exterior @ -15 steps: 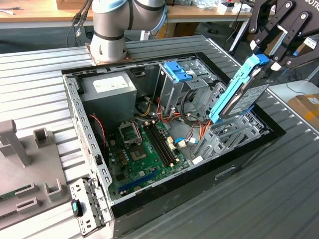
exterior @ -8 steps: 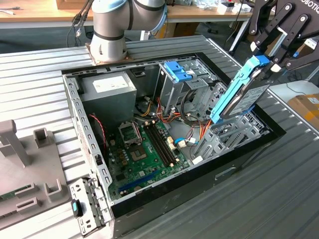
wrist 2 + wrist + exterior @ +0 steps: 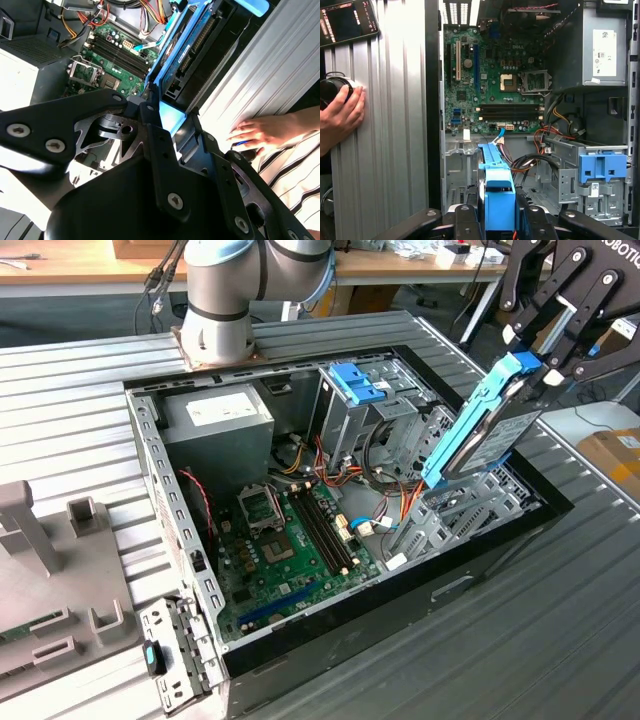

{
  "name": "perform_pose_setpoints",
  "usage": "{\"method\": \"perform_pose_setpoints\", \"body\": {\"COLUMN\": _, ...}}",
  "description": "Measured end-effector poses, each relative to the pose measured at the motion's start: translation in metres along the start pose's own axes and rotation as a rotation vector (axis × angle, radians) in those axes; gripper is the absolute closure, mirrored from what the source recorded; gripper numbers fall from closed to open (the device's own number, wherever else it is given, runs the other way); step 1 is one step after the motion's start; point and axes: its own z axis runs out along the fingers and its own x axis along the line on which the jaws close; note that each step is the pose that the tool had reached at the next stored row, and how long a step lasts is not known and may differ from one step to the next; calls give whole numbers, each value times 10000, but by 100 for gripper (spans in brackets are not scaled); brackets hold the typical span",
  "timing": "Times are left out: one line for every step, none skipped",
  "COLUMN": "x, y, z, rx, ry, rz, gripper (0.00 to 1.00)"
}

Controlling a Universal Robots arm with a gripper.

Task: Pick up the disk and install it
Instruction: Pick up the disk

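My gripper (image 3: 532, 362) is shut on the disk (image 3: 478, 432), a dark flat drive with bright blue side rails. It hangs tilted, upper end held, above the open computer case (image 3: 470, 575) at the exterior view's right. The disk's lower end hovers just over the metal drive bay (image 3: 455, 515). In the second wrist view the disk (image 3: 196, 54) stretches away from the gripper (image 3: 172, 117) beside the case wall. In the first wrist view its blue rail (image 3: 498, 186) runs out from between the black fingers (image 3: 464, 220) toward the motherboard (image 3: 495, 75).
A light-blue latch plate (image 3: 357, 383) sits on the drive cage and a grey power supply box (image 3: 220, 415) fills the far corner. Coloured cables (image 3: 350, 475) cross the case. A person's hand (image 3: 340, 112) rests on the ribbed table beside a phone (image 3: 347, 20). The arm's base (image 3: 220, 300) stands behind.
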Motion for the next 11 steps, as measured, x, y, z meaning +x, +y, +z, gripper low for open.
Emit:
{"method": "perform_pose_setpoints", "body": {"x": 0, "y": 0, "z": 0, "rx": 0, "ry": 0, "rz": 0, "gripper": 63}}
{"method": "perform_pose_setpoints", "body": {"x": 0, "y": -1, "z": 0, "rx": 0, "ry": 0, "rz": 0, "gripper": 63}}
{"method": "perform_pose_setpoints", "body": {"x": 0, "y": -9, "z": 1, "rx": 0, "ry": -2, "rz": -2, "gripper": 63}}
{"method": "perform_pose_setpoints", "body": {"x": -1, "y": -17, "z": 1, "rx": 0, "ry": -2, "rz": -1, "gripper": 63}}
{"method": "perform_pose_setpoints", "body": {"x": -1, "y": -24, "z": 1, "rx": 0, "ry": -1, "rz": -1, "gripper": 63}}
{"method": "perform_pose_setpoints", "body": {"x": -1, "y": -35, "z": 1, "rx": -1, "ry": -1, "rz": -1, "gripper": 63}}
{"method": "perform_pose_setpoints", "body": {"x": -1, "y": -47, "z": 2, "rx": 0, "ry": -1, "rz": -1, "gripper": 63}}
{"method": "perform_pose_setpoints", "body": {"x": -1, "y": -49, "z": 1, "rx": 0, "ry": 0, "rz": 1, "gripper": 63}}
{"method": "perform_pose_setpoints", "body": {"x": 4, "y": -51, "z": 1, "rx": 0, "ry": 0, "rz": -1, "gripper": 63}}
{"method": "perform_pose_setpoints", "body": {"x": 11, "y": -53, "z": 2, "rx": 1, "ry": 0, "rz": -1, "gripper": 63}}
{"method": "perform_pose_setpoints", "body": {"x": 17, "y": -53, "z": 5, "rx": 7, "ry": -1, "rz": -1, "gripper": 63}}
